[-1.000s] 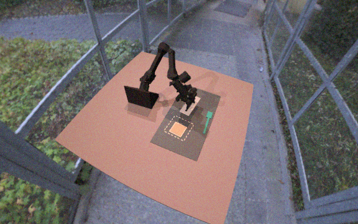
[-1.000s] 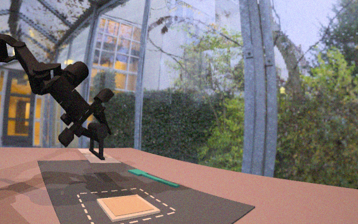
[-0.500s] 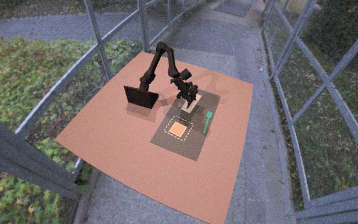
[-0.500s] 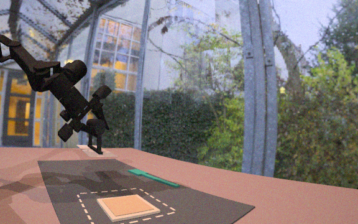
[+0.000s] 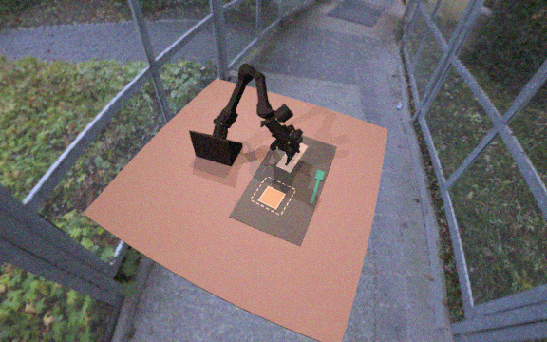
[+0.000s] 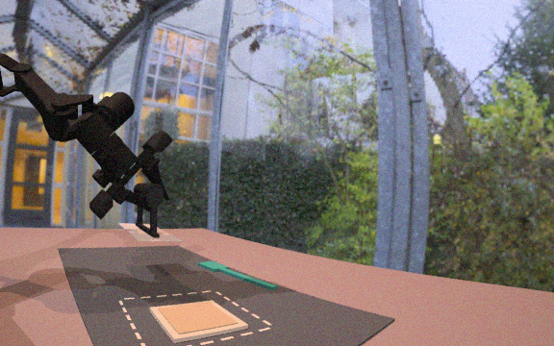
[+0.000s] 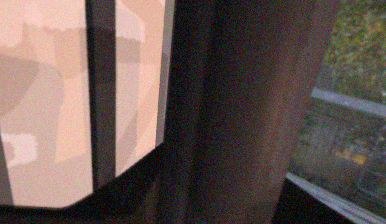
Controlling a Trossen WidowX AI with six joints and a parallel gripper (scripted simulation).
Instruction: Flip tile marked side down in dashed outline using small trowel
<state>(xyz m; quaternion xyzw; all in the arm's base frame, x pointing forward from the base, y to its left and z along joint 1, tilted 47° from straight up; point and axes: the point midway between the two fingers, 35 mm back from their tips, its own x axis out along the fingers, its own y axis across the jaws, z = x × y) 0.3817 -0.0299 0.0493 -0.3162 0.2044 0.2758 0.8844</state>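
The tile lies flat inside the dashed outline on the dark mat. Its upper face is plain orange with a pale rim, and no dark mark shows on it. My gripper is shut on the trowel, whose pale flat blade hangs above the far part of the mat, apart from the tile. The fingers hide part of the trowel. The wrist view shows mostly dark gripper parts and a pale surface, too close to identify.
A green tool with a square head and a thin handle lies near the mat's right edge. A dark upright panel stands at the arm's base. The reddish table surrounds the mat.
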